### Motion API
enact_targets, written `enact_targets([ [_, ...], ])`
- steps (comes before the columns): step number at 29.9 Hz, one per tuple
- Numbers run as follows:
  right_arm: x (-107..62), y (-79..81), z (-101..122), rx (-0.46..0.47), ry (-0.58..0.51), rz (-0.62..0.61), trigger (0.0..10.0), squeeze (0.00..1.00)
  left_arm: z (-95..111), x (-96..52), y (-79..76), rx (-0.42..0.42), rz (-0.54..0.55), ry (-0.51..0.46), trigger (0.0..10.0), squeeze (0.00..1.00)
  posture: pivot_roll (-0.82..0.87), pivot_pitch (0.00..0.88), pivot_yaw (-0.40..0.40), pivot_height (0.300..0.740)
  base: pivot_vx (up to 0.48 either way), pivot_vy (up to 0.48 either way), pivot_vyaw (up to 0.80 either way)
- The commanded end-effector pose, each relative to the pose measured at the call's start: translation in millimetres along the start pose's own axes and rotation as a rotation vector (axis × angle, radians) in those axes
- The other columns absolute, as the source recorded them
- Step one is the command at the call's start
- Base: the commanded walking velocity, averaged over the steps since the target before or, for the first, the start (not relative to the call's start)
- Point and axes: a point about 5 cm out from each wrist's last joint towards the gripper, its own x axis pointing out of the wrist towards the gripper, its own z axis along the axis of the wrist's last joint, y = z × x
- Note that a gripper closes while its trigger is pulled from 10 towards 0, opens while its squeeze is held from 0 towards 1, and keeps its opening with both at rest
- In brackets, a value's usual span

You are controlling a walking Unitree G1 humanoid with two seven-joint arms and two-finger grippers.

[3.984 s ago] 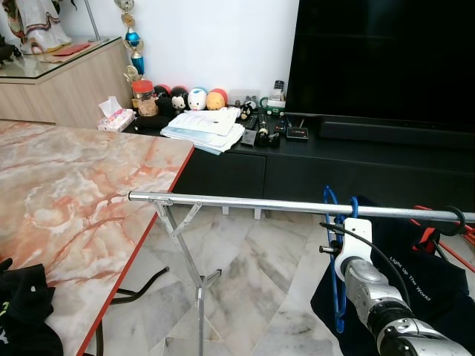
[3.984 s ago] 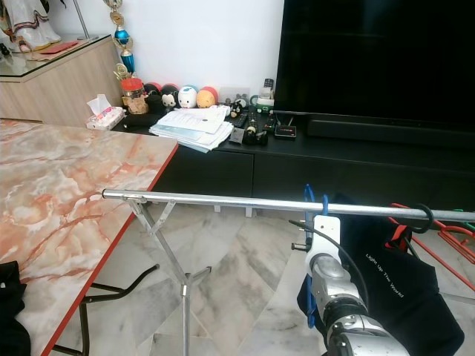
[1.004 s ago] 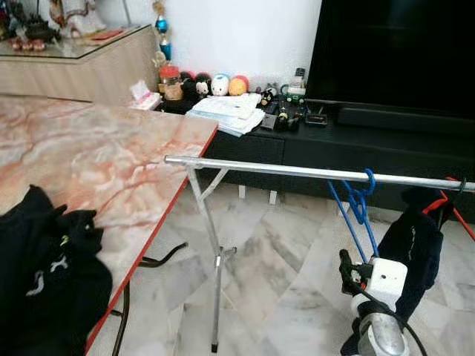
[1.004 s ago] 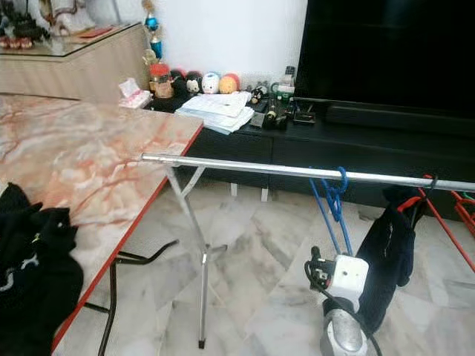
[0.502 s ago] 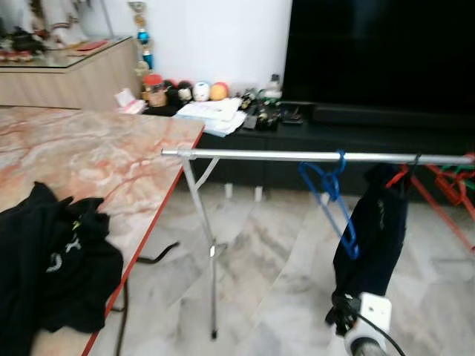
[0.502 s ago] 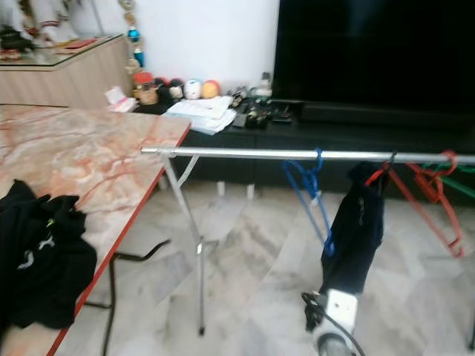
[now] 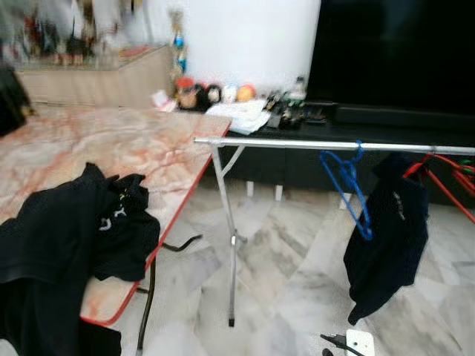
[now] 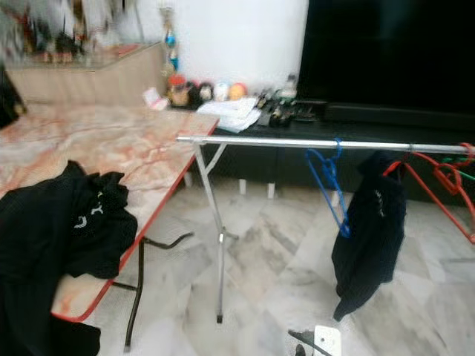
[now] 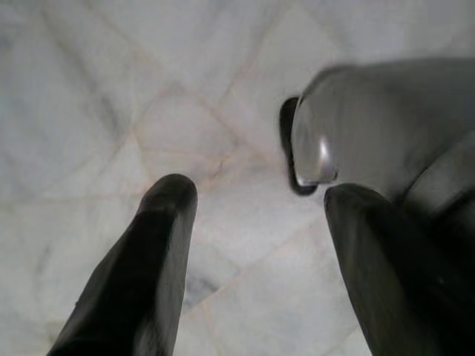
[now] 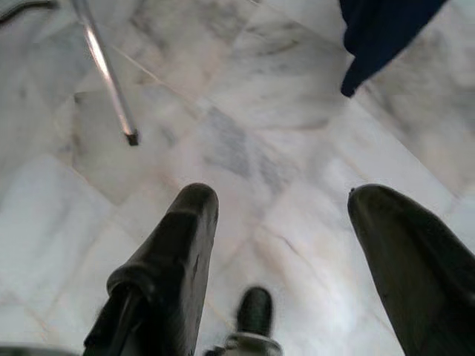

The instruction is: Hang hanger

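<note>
A: Where's the blue plastic hanger (image 7: 345, 182)?
B: Hooked on the silver metal rail (image 7: 297, 144), beside the black garment (image 7: 386, 237), so it hangs freely.
A: Grippers?
B: Left gripper (image 9: 252, 200) and right gripper (image 10: 286, 204) both spread, empty, aimed floorward.

The shelf ornaments (image 7: 67, 37) are blurred (shapes unreadable), and the red hanger (image 8: 449, 185) is cut off.

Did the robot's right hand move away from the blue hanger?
Yes. The right gripper, earlier up by the blue hanger on the rail, now hangs open, high over the floor.
</note>
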Motion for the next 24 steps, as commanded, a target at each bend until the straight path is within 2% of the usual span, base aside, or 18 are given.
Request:
enact_targets([
  [1,-1.0,9.0,-7.4,-0.015,0.035,0.028,10.0,0.00,-1.0,0.3,-8.8,0.017,-0.035,0.004,10.0,0.00,0.06,0.000,0.025,0.740,0.000,0.000,0.00],
  [6,-3.7,12.0,-18.8,0.001,0.070,0.019,10.0,0.00,-0.1,0.2,-5.6,0.020,-0.032,0.000,10.0,0.00,0.04,0.000,0.052,0.740,0.000,0.000,0.00],
  [11,-8.2,10.8,-35.2,0.039,0.125,-0.002,10.0,0.00,-1.9,0.2,-5.6,0.087,-0.043,0.021,10.0,0.00,0.03,0.000,0.056,0.740,0.000,0.000,0.00],
  [13,-9.3,8.9,-38.9,0.052,0.139,-0.005,10.0,0.00,-3.2,0.0,-5.9,0.089,-0.039,0.024,10.0,0.00,0.03,0.000,0.053,0.740,0.000,0.000,0.00],
  [16,-10.0,3.5,-41.3,0.061,0.152,-0.009,10.0,0.00,-4.6,-0.2,-6.9,0.090,-0.042,0.026,10.0,0.00,0.04,0.000,0.048,0.740,0.000,-0.292,-0.80],
  [17,-10.5,0.8,-42.8,0.024,0.158,-0.007,10.0,0.00,-6.1,-0.4,-7.8,0.082,-0.042,0.027,10.0,0.00,0.03,0.000,0.046,0.740,0.000,-0.304,-0.80],
  [18,-10.6,-1.5,-42.3,0.026,0.149,-0.010,10.0,0.00,-7.1,-0.6,-8.7,0.089,-0.047,0.031,10.0,0.00,0.03,0.000,0.045,0.740,0.000,-0.304,-0.45],
  [24,-11.3,-7.5,-43.4,0.008,0.152,-0.007,10.0,0.00,-9.8,-0.9,-12.6,0.094,-0.052,0.036,10.0,0.00,0.04,0.000,0.033,0.740,0.000,-0.301,0.00],
])
